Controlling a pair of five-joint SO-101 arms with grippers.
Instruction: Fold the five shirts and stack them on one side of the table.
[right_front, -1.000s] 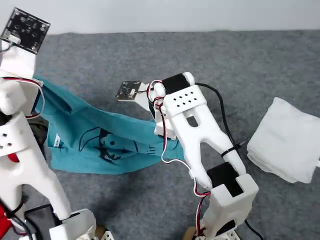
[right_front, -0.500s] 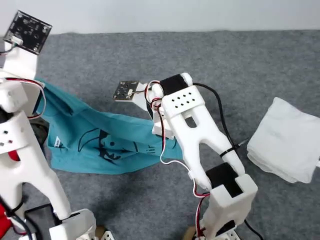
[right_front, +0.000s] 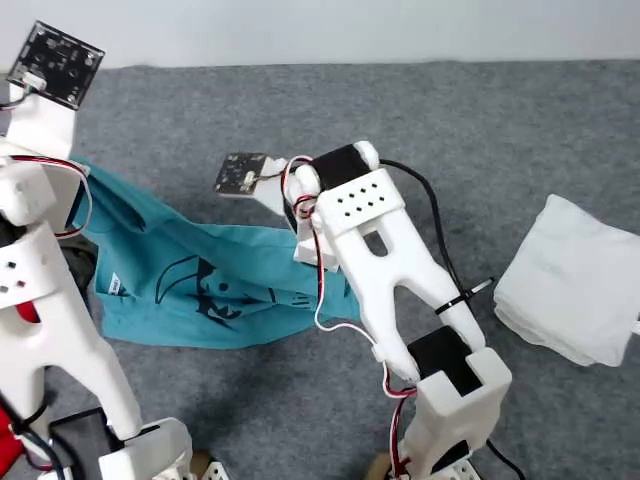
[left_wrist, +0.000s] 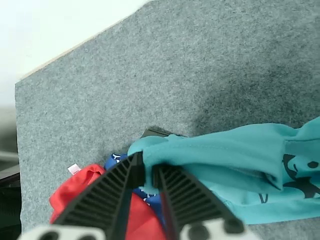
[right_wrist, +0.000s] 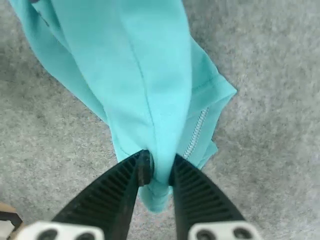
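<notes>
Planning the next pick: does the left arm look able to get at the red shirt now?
Probably not yet: the left gripper is shut on the teal shirt, though the red shirt lies partly bare nearby.

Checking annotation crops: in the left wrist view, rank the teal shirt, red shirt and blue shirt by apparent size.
1. teal shirt
2. red shirt
3. blue shirt, largely covered by the others, so its true size is unsure

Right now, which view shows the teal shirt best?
The high view: it shows most of the teal shirt, print included. The left wrist view shows a bunched edge pinched in the left hand; the right wrist view shows a stitched hem clamped in the right hand.
</notes>
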